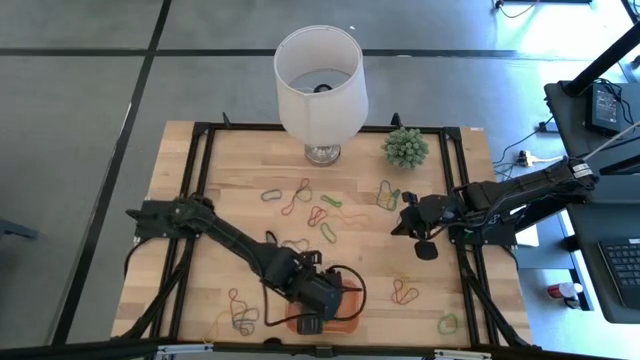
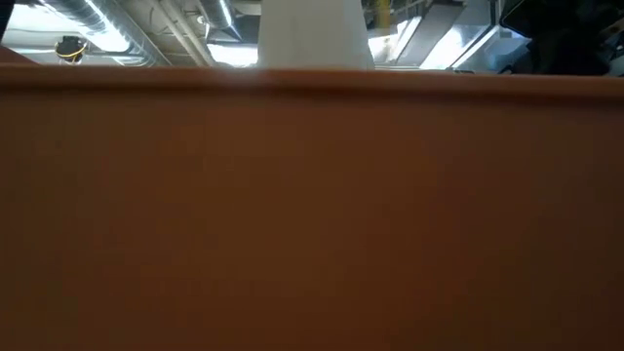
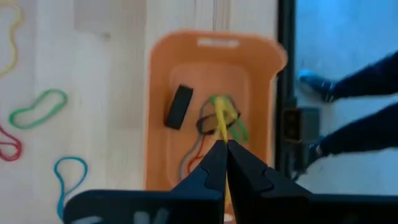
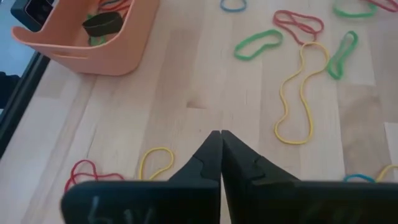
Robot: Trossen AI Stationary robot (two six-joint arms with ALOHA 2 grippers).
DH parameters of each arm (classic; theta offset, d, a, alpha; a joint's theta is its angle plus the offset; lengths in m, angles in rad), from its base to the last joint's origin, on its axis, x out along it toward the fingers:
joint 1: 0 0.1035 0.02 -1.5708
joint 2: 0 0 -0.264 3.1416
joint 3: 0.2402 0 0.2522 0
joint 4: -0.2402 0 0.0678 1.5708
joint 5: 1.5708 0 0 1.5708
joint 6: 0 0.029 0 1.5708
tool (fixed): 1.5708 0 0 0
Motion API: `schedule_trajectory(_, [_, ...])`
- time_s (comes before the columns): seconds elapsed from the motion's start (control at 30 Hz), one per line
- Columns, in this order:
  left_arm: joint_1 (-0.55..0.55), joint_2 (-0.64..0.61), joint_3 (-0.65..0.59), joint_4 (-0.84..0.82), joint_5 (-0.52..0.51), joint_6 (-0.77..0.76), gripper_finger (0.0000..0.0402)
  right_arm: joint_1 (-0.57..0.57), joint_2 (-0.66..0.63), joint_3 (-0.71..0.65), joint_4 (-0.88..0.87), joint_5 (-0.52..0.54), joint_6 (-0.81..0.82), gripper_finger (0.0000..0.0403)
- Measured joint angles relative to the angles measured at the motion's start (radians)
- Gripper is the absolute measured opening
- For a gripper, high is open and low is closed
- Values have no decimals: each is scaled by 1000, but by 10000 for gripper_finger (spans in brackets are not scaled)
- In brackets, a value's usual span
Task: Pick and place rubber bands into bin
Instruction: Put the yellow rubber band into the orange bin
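Rubber bands [image 1: 322, 217] lay scattered across table [image 1: 240, 170]. I held my left gripper [image 3: 222, 144] above bin [image 3: 163, 74], pinched on a yellow band [image 3: 220, 116], ready for dropping. Right gripper [image 4: 221, 135] closed, empty, waiting above the boards.

Left arm: extended from the left counter edge diagonally toward the near edge, wrist angled down. Left tool [image 3: 224, 144]: fingers pressed together, pinching a yellow rubber band [image 3: 220, 118] at the tips. Right arm: reaching in from the right side, elbow bent. Right tool [image 4: 220, 134]: fingers fully closed, empty, poised above the counter.
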Motion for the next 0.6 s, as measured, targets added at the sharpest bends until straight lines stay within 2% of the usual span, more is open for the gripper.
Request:
schedule_trajectory(0.2, [28, 113, -1, -8, 117, 75, 2, 0, 0, 0, -9, 0, 22, 6])
schedule_trajectory(0.47, [41, 136, -32, -18, 112, 128, 3, 0, 0, 0, -30, -19, 24, 6])
schedule_trajectory(0.6, [46, 135, -97, 12, 130, 111, 3, 0, 0, 0, -54, -19, 21, 6])
